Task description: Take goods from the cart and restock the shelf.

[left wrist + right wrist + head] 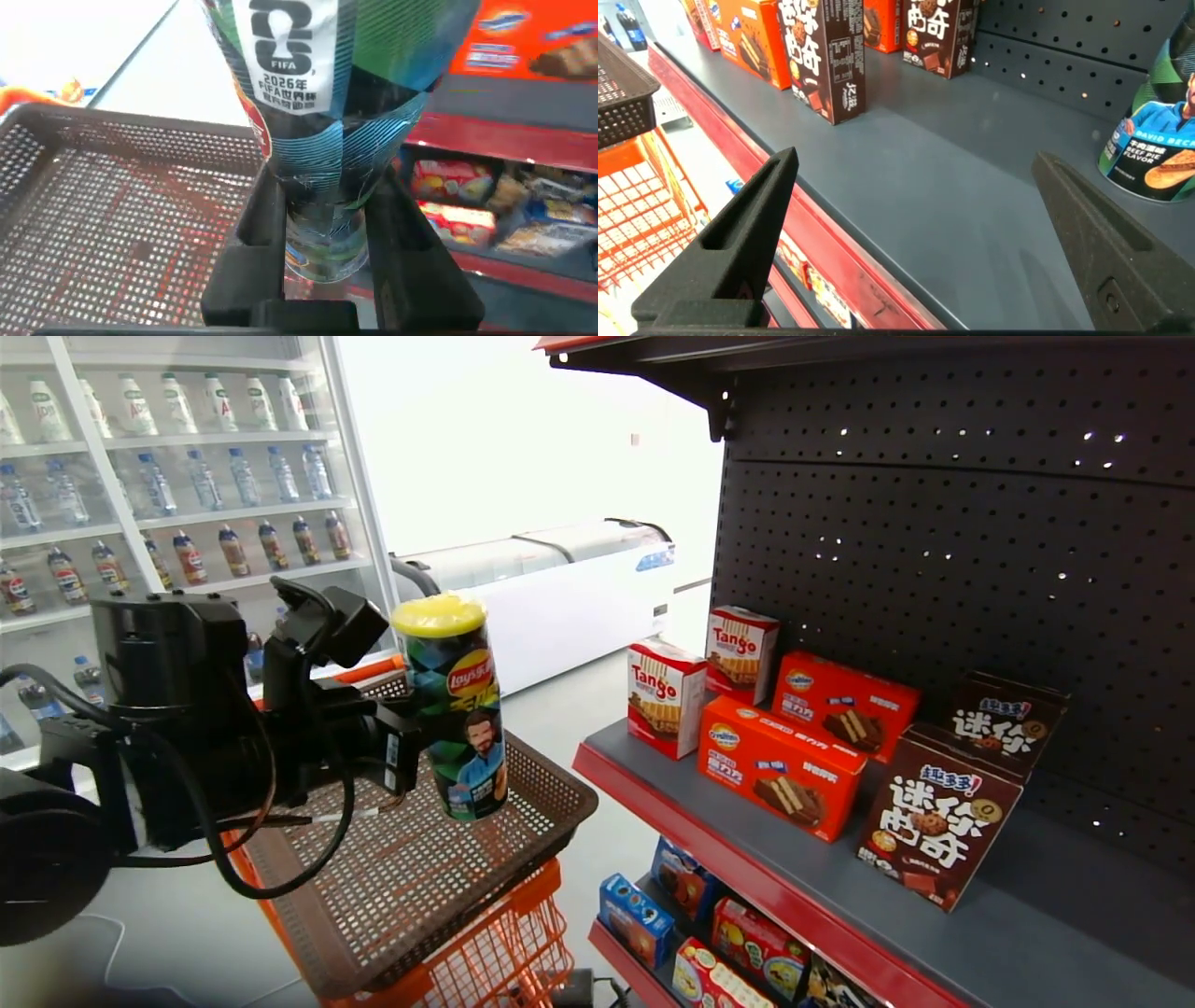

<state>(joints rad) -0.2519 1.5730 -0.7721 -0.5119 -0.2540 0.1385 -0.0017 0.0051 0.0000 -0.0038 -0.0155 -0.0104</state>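
Note:
My left gripper (425, 747) is shut on a tall chips can (455, 706) with a yellow lid, holding it upright above the cart's brown mesh basket (523, 784). In the left wrist view the can (322, 103) sits between the two black fingers (257, 233). The shelf (980, 915), a grey board with a red front edge, lies to the right. My right gripper (915, 252) hangs open over the bare grey shelf board (971, 187). A second chips can (1156, 131) stands on the shelf near the pegboard back.
Red-and-white wafer boxes (665, 696), orange boxes (780, 767) and brown cookie boxes (936, 819) stand on the shelf. Snack packs (747, 947) fill the lower shelf. The orange cart frame (485, 952) is below the basket. A chest freezer (560, 588) and a drinks fridge (168, 476) stand behind.

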